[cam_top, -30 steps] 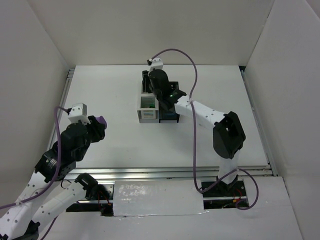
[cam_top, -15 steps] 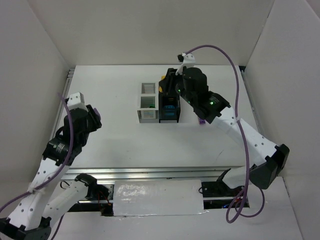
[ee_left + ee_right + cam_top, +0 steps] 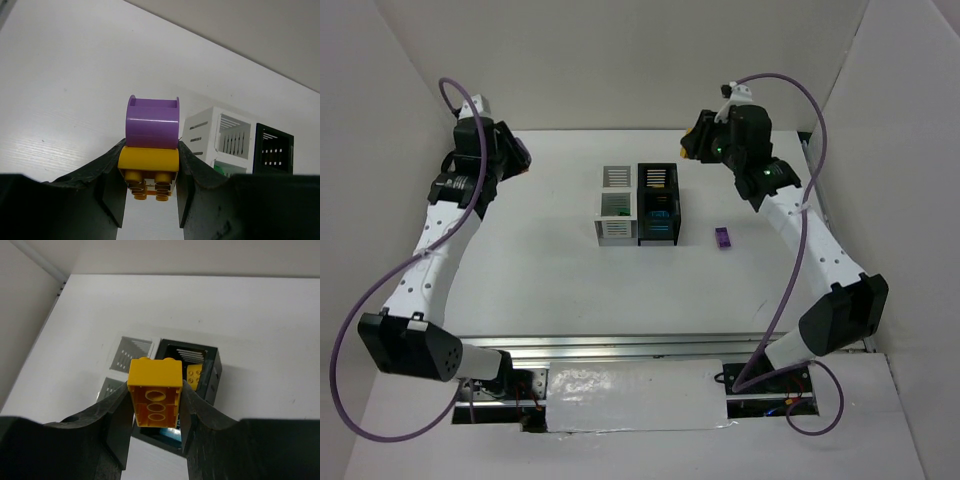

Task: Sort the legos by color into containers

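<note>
Far left of the white table [image 3: 550,290], well apart from the bins, the left gripper [image 3: 516,156] is clamped on a stacked pair of legos. A rounded purple piece [image 3: 152,122] sits on a yellow brick [image 3: 149,159], and the fingers [image 3: 114,195] press the yellow brick's sides.

At mid-table stand the containers [image 3: 638,205], a two-by-two block of slatted bins, white on the left and black on the right. A green lego [image 3: 620,211] shows in the near white bin and a cyan lego [image 3: 661,215] in the near black bin. The right wrist view shows a yellow lego [image 3: 195,374] in the far black bin. A loose purple lego [image 3: 723,237] lies on the table to the right of the block, not touching it.

Far right, the right gripper [image 3: 688,148] pinches a second yellow brick [image 3: 155,385], its hollow underside toward the wrist camera, in the air beyond the black bins.

A second earlier the left arm sat low by the near-left edge and the right arm hung over the bins. Half a second ago the right gripper was at the far black bin. Both have since swung out toward the far corners.
</note>
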